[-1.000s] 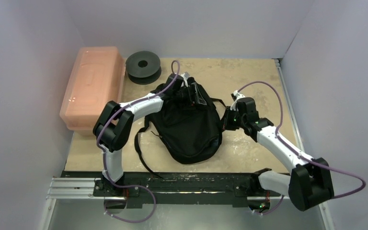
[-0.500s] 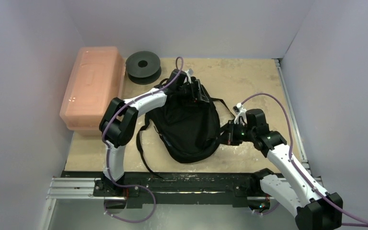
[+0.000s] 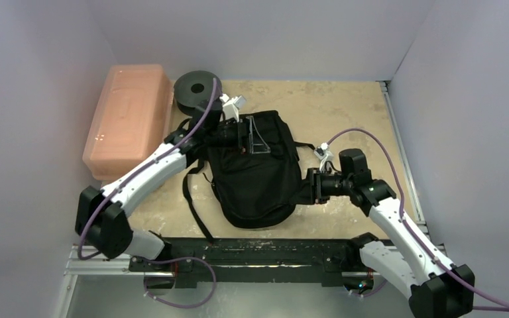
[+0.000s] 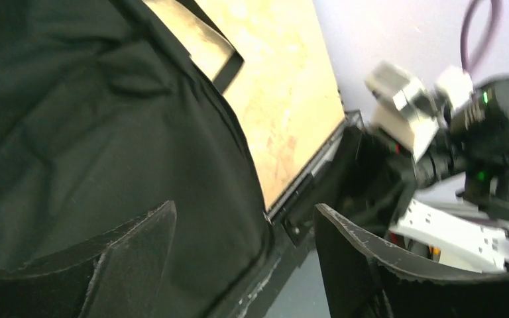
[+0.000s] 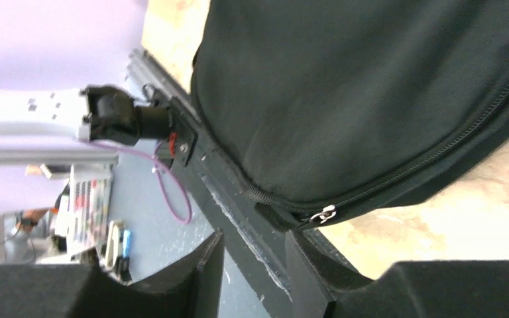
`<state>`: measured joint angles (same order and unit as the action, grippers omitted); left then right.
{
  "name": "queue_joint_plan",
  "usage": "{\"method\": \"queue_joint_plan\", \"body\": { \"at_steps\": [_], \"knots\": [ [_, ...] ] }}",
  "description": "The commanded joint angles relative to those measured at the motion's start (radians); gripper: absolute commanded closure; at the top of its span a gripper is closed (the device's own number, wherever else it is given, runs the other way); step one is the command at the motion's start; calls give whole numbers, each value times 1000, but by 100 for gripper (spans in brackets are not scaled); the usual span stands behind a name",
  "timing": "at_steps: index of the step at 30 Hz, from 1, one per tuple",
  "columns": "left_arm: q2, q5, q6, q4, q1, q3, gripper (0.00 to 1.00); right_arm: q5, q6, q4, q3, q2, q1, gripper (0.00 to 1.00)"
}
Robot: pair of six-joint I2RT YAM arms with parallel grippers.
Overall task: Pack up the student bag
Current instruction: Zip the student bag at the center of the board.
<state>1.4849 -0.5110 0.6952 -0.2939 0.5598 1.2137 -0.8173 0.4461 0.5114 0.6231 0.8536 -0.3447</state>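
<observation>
The student bag (image 3: 258,172), a black fabric backpack, lies flat in the middle of the table with its top toward the back wall. My left gripper (image 3: 250,138) hovers over the bag's top end, wide open and empty. In the left wrist view the bag's fabric (image 4: 93,132) lies under that gripper (image 4: 245,265). My right gripper (image 3: 309,187) is at the bag's right side, well above the table. In the right wrist view this gripper (image 5: 255,265) is open with nothing between its fingers. The bag's silver zip pull (image 5: 323,214) hangs just past one fingertip (image 5: 308,255).
A pink translucent box (image 3: 129,119) stands along the left wall, with a black round spool (image 3: 195,89) behind the bag's top left. A long black strap (image 3: 189,199) trails off the bag's left side toward the black rail (image 3: 252,252) at the near edge.
My left arm has swung up and out to the left, and the bag's top still lies about where it did. My right gripper rose and moved toward the near edge along the bag's right side, then opened.
</observation>
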Motion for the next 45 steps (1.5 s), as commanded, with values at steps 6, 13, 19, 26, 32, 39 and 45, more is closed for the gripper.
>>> {"method": "queue_joint_plan", "body": {
  "at_steps": [6,13,19,26,32,39,45],
  "knots": [
    [-171,140,-67,-93,273,-118,29,586,218,22,97,46,35,27],
    [-21,245,-169,-242,486,25,38,488,253,-122,-5,96,89,32],
    [114,375,-276,-379,587,175,40,317,236,-263,-53,175,106,48],
    [266,485,-344,-497,642,331,53,243,233,-304,-78,218,106,51],
    [314,557,-368,-533,660,372,55,230,240,-319,-81,223,106,54],
    [353,607,-372,-556,664,388,62,210,247,-329,-87,233,107,59],
    [358,604,-361,-559,664,395,78,199,212,-307,-84,241,105,60]
  ]
}}
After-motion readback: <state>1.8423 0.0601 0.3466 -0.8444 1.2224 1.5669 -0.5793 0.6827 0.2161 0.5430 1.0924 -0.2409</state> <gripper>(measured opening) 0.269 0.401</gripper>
